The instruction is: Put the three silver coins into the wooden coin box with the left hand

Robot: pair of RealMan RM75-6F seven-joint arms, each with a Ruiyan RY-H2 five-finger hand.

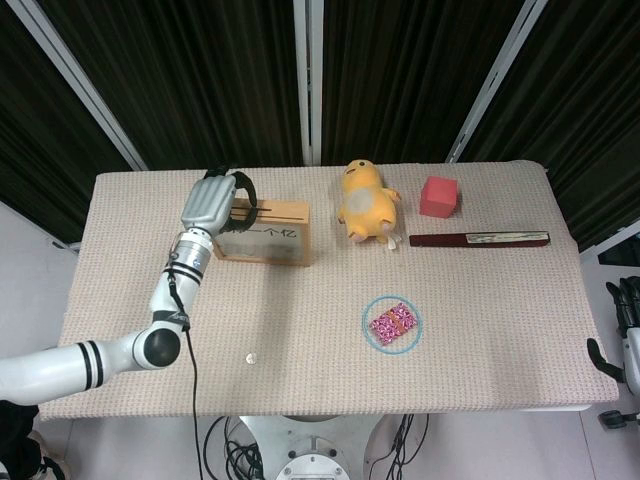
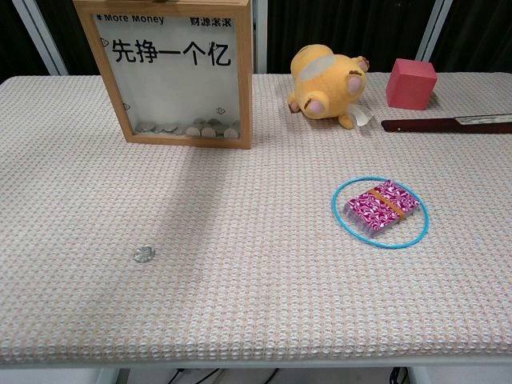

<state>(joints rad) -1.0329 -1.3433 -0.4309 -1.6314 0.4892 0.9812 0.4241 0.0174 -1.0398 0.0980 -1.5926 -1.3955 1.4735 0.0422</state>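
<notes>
- The wooden coin box (image 1: 262,231) stands at the back left of the table (image 1: 480,330), its clear front toward the chest camera; through it you can see a row of coins already lying on the bottom.
- Your left hand (image 1: 210,199) is up over the left end of the box top, by the slot. Its fingers curl down toward the lid, but the head view is too small to show whether a coin is pinched there, so I cannot tell whether it holds anything. The chest view does not show the hand at all.
- If you do carry a coin, line its edge up with the slot and let it go only when it sits squarely over the opening; a tilted coin will probably skid off the lid.
- One silver coin (image 2: 145,254) lies flat on the cloth, well in front of the box and apart from everything else. I judge it the next pickup.
- A flat coin on woven cloth is likely hard to lift: come straight down and pinch at its rim rather than pushing it along.
- Your right hand (image 1: 628,310) shows only at the far right edge, off the table; how its fingers lie is unclear.
</notes>
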